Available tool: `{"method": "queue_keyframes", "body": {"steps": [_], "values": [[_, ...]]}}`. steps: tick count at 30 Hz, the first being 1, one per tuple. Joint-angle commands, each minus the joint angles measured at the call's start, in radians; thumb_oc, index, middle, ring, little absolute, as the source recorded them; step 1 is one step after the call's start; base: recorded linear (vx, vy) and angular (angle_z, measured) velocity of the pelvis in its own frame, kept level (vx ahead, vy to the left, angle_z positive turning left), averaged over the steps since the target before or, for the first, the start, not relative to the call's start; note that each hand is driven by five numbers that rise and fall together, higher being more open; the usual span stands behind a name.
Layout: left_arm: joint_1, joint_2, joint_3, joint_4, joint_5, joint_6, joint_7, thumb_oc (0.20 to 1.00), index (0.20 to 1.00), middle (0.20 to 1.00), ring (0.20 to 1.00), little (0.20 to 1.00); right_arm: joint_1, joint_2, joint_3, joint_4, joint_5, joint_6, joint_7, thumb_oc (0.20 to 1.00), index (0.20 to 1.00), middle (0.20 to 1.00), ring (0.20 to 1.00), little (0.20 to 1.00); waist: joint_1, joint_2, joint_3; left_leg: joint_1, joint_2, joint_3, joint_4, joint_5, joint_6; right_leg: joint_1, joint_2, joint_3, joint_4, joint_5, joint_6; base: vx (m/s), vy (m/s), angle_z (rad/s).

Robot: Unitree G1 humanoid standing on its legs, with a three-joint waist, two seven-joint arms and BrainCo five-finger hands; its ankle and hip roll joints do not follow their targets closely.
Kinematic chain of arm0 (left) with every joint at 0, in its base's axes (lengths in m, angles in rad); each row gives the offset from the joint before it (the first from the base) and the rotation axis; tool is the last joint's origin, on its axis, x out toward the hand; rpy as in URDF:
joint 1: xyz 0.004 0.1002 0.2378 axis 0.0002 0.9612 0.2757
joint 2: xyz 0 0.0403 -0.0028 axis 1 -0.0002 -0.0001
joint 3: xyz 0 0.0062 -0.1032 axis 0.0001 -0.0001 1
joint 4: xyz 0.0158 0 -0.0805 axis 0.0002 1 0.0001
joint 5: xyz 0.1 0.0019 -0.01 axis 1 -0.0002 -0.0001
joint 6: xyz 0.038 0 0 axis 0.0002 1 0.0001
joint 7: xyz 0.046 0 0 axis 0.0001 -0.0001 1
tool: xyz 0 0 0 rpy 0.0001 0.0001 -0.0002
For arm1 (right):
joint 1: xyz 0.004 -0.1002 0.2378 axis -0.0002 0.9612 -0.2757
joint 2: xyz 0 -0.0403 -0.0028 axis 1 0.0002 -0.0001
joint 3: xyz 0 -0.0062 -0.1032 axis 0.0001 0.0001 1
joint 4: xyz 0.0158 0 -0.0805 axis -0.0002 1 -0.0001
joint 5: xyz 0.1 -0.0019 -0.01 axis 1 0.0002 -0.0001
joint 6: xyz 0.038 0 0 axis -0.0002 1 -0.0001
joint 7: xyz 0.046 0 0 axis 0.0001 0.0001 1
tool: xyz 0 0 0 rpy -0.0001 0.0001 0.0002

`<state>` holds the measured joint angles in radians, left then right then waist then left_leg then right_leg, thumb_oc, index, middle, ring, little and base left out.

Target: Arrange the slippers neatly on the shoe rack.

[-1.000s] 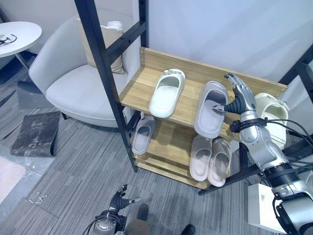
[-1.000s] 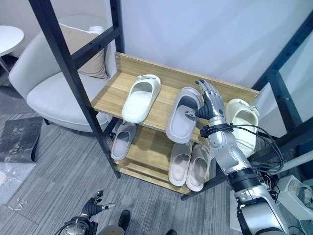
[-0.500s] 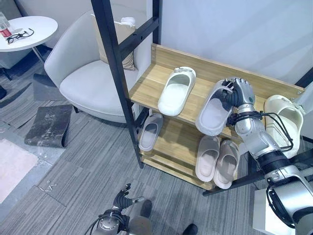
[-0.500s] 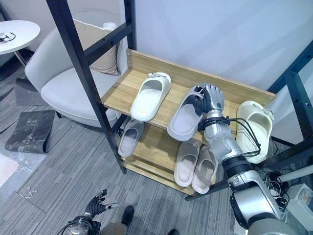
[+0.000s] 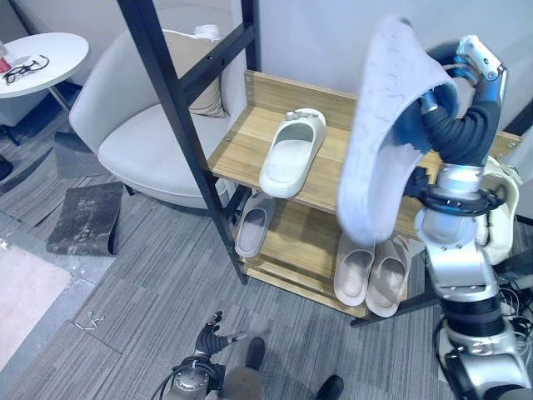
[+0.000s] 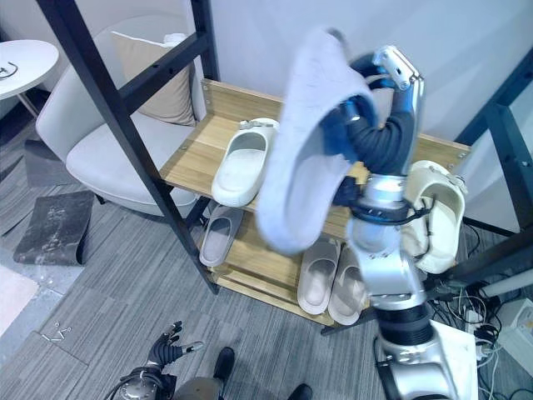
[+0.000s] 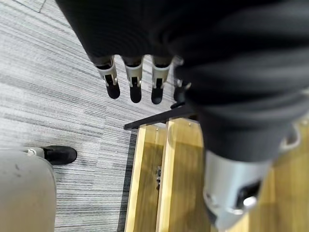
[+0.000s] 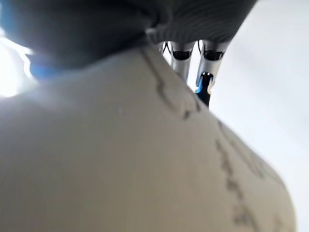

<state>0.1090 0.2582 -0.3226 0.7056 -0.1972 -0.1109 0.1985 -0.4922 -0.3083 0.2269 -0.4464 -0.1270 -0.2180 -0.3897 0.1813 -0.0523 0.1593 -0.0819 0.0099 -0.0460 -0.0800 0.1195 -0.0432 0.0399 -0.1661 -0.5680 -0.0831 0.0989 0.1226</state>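
Wooden shoe rack [image 5: 250, 142] stands on grey striped carpet [image 5: 125, 292].

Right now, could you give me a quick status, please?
Right hand shut on grey slipper, lifted above rack. Left hand open, low. White slipper on top shelf.
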Motion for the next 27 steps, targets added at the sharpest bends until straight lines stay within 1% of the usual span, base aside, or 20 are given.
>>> {"method": "queue_keyframes", "body": {"steps": [1, 3, 4, 5, 7, 9, 10, 12, 13, 15, 16, 17, 18, 19, 20, 21, 24, 25, 26, 27], "values": [[-0.031, -0.001, -0.02, 0.016, 0.002, -0.022, 0.017, 1.0, 1.0, 1.0, 1.0, 1.0, 0.006, 0.003, 0.121, -0.102, 0.226, -0.102, 0.182, 0.2, 0.2, 0.2, 0.2, 0.2, 0.034, -0.009, -0.023, 0.037, -0.027, -0.004, 0.023, -0.107, -0.011, 0.013, 0.014, -0.013, 0.019, -0.066, 0.026, -0.05, -0.01, 0.05], [-0.026, -0.016, -0.015, 0.06, 0.011, -0.025, 0.015, 1.0, 1.0, 1.0, 1.0, 1.0, 0.027, -0.002, 0.196, -0.12, 0.248, -0.082, 0.251, 0.2, 0.2, 0.2, 0.2, 0.2, 0.042, -0.008, -0.019, 0.034, -0.028, -0.02, 0.022, -0.104, -0.013, 0.013, 0.017, -0.02, 0.019, -0.065, 0.025, -0.06, -0.018, 0.11], [-0.026, -0.016, -0.015, 0.06, 0.011, -0.025, 0.015, 1.0, 1.0, 1.0, 1.0, 1.0, 0.027, -0.002, 0.196, -0.12, 0.248, -0.082, 0.251, 0.2, 0.2, 0.2, 0.2, 0.2, 0.042, -0.008, -0.019, 0.034, -0.028, -0.02, 0.022, -0.104, -0.013, 0.014, 0.017, -0.02, 0.019, -0.065, 0.025, -0.05, -0.02, 0.17], [-0.021, -0.021, -0.018, 0.07, 0.015, -0.027, 0.011, 1.0, 1.0, 1.0, 1.0, 1.0, 0.044, -0.005, 0.225, -0.12, 0.245, -0.077, 0.278, 0.2, 0.2, 0.2, 0.2, 0.2, 0.047, -0.009, -0.016, 0.031, -0.03, -0.029, 0.023, -0.102, -0.015, 0.012, 0.019, -0.023, 0.019, -0.065, 0.024, -0.09, -0.037, 0.26], [-0.015, -0.047, -0.025, 0.116, 0.022, -0.04, 0.022, 1.0, 1.0, 1.0, 1.0, 1.0, 0.126, -0.001, 0.309, -0.072, 0.172, -0.055, 0.319, 0.2, 0.2, 0.2, 0.2, 0.2, 0.063, -0.012, 0.004, 0.016, -0.031, -0.052, 0.024, -0.091, -0.02, 0.007, 0.024, -0.033, 0.019, -0.063, 0.021, -0.13, -0.059, 0.3], [-0.015, -0.063, -0.028, 0.137, 0.018, -0.045, 0.031, 1.0, 1.0, 1.0, 1.0, 1.0, 0.158, 0.004, 0.363, -0.02, 0.119, -0.04, 0.339, 0.2, 0.2, 0.2, 0.2, 0.2, 0.068, -0.016, 0.016, 0.006, -0.034, -0.064, 0.025, -0.084, -0.024, 0.002, 0.027, -0.041, 0.021, -0.065, 0.018, -0.07, -0.043, 0.41], [-0.015, -0.063, -0.028, 0.137, 0.018, -0.045, 0.031, 1.0, 1.0, 1.0, 1.0, 1.0, 0.158, 0.004, 0.363, -0.02, 0.119, -0.04, 0.339, 0.2, 0.2, 0.2, 0.2, 0.2, 0.068, -0.016, 0.016, 0.006, -0.034, -0.065, 0.025, -0.084, -0.024, 0.002, 0.027, -0.041, 0.021, -0.065, 0.018, -0.07, -0.049, 0.33], [-0.033, -0.09, -0.044, 0.166, 0.009, -0.055, 0.059, 1.0, 1.0, 1.0, 1.0, 1.0, 0.194, 0.005, 0.48, 0.124, -0.021, -0.018, 0.36, 0.2, 0.2, 0.2, 0.2, 0.2, 0.074, -0.023, 0.041, 0.0, -0.036, -0.076, 0.027, -0.08, -0.024, -0.005, 0.028, -0.044, 0.026, -0.064, 0.014, -0.05, -0.048, 0.17], [-0.034, -0.09, -0.043, 0.166, 0.009, -0.056, 0.06, 1.0, 1.0, 1.0, 1.0, 1.0, 0.193, 0.007, 0.481, 0.127, -0.023, -0.02, 0.358, 0.2, 0.2, 0.2, 0.2, 0.2, 0.073, -0.023, 0.041, 0.001, -0.035, -0.076, 0.027, -0.08, -0.024, -0.005, 0.028, -0.044, 0.026, -0.064, 0.014, -0.02, -0.025, 0.07], [-0.046, -0.095, -0.049, 0.18, -0.005, -0.062, 0.072, 1.0, 1.0, 1.0, 1.0, 1.0, 0.173, 0.003, 0.524, 0.219, -0.127, -0.009, 0.344, 0.2, 0.2, 0.2, 0.2, 0.2, 0.078, -0.024, 0.047, 0.002, -0.036, -0.077, 0.027, -0.081, -0.024, -0.006, 0.028, -0.047, 0.027, -0.064, 0.014, 0.0, -0.006, 0.02], [-0.053, -0.096, -0.051, 0.183, -0.013, -0.067, 0.079, 1.0, 1.0, 1.0, 1.0, 1.0, 0.157, 0.004, 0.54, 0.278, -0.192, -0.011, 0.315, 0.2, 0.2, 0.2, 0.2, 0.2, 0.08, -0.023, 0.049, 0.002, -0.036, -0.078, 0.026, -0.081, -0.024, -0.006, 0.028, -0.048, 0.028, -0.065, 0.014, 0.0, 0.0, 0.0], [-0.053, -0.096, -0.05, 0.183, -0.013, -0.067, 0.079, 1.0, 1.0, 1.0, 1.0, 1.0, 0.157, 0.004, 0.541, 0.279, -0.193, -0.011, 0.314, 0.2, 0.2, 0.2, 0.2, 0.2, 0.08, -0.023, 0.049, 0.002, -0.036, -0.078, 0.026, -0.081, -0.024, -0.006, 0.028, -0.048, 0.028, -0.065, 0.014, 0.03, 0.0, 0.04], [-0.067, -0.095, -0.062, 0.179, -0.027, -0.082, 0.089, 1.0, 1.0, 1.0, 1.0, 1.0, 0.128, -0.007, 0.559, 0.396, -0.33, -0.001, 0.237, 0.2, 0.2, 0.2, 0.2, 0.2, 0.085, -0.018, 0.051, 0.001, -0.038, -0.082, 0.025, -0.083, -0.025, -0.006, 0.029, -0.055, 0.031, -0.07, 0.016, 0.02, 0.004, 0.04], [-0.068, -0.095, -0.062, 0.18, -0.027, -0.083, 0.089, 1.0, 1.0, 1.0, 1.0, 1.0, 0.127, -0.004, 0.561, 0.403, -0.334, -0.004, 0.231, 0.2, 0.2, 0.2, 0.2, 0.2, 0.084, -0.018, 0.051, 0.001, -0.037, -0.082, 0.025, -0.083, -0.025, -0.006, 0.029, -0.055, 0.032, -0.07, 0.016, 0.02, 0.011, 0.04], [-0.071, -0.091, -0.069, 0.179, -0.032, -0.09, 0.094, 1.0, 1.0, 1.0, 1.0, 1.0, 0.119, -0.008, 0.562, 0.446, -0.381, 0.003, 0.195, 0.2, 0.2, 0.2, 0.2, 0.2, 0.088, -0.015, 0.052, 0.0, -0.037, -0.083, 0.027, -0.084, -0.025, -0.007, 0.028, -0.061, 0.034, -0.073, 0.016, 0.0, 0.0, 0.0], [-0.079, -0.082, -0.085, 0.17, -0.035, -0.102, 0.094, 1.0, 1.0, 1.0, 1.0, 1.0, 0.093, -0.017, 0.548, 0.566, -0.482, 0.021, 0.098, 0.2, 0.2, 0.2, 0.2, 0.2, 0.095, -0.006, 0.053, -0.004, -0.038, -0.089, 0.032, -0.086, -0.026, -0.006, 0.025, -0.076, 0.04, -0.078, 0.018, 0.0, 0.0, 0.0], [-0.081, -0.066, -0.119, 0.131, -0.046, -0.115, 0.083, 1.0, 1.0, 1.0, 1.0, 1.0, 0.059, -0.018, 0.511, 0.714, -0.567, 0.064, -0.02, 0.2, 0.2, 0.2, 0.2, 0.2, 0.106, 0.007, 0.057, -0.013, -0.041, -0.099, 0.041, -0.088, -0.027, -0.008, 0.021, -0.096, 0.047, -0.084, 0.02, 0.02, 0.013, 0.05], [-0.08, -0.059, -0.132, 0.117, -0.044, -0.118, 0.079, 1.0, 1.0, 1.0, 1.0, 1.0, 0.033, -0.021, 0.491, 0.768, -0.601, 0.088, -0.065, 0.2, 0.2, 0.2, 0.2, 0.2, 0.112, 0.013, 0.061, -0.019, -0.043, -0.107, 0.047, -0.09, -0.027, -0.012, 0.018, -0.103, 0.053, -0.088, 0.02, 0.06, -0.04, 0.07], [-0.082, -0.054, -0.143, 0.107, -0.042, -0.12, 0.076, 1.0, 1.0, 1.0, 1.0, 1.0, 0.011, -0.018, 0.476, 0.796, -0.61, 0.104, -0.087, 0.2, 0.2, 0.2, 0.2, 0.2, 0.116, 0.018, 0.063, -0.015, -0.036, -0.114, 0.047, -0.108, -0.033, -0.01, 0.025, -0.093, 0.057, -0.107, 0.026, 0.03, -0.04, 0.06], [-0.087, -0.05, -0.151, 0.096, -0.046, -0.12, 0.075, 1.0, 1.0, 1.0, 1.0, 1.0, -0.006, -0.021, 0.451, 0.825, -0.61, 0.12, -0.115, 0.2, 0.2, 0.2, 0.2, 0.2, 0.119, 0.023, 0.074, -0.024, -0.038, -0.117, 0.054, -0.108, -0.034, -0.019, 0.022, -0.1, 0.065, -0.11, 0.026, -0.05, -0.039, 0.19]]}}
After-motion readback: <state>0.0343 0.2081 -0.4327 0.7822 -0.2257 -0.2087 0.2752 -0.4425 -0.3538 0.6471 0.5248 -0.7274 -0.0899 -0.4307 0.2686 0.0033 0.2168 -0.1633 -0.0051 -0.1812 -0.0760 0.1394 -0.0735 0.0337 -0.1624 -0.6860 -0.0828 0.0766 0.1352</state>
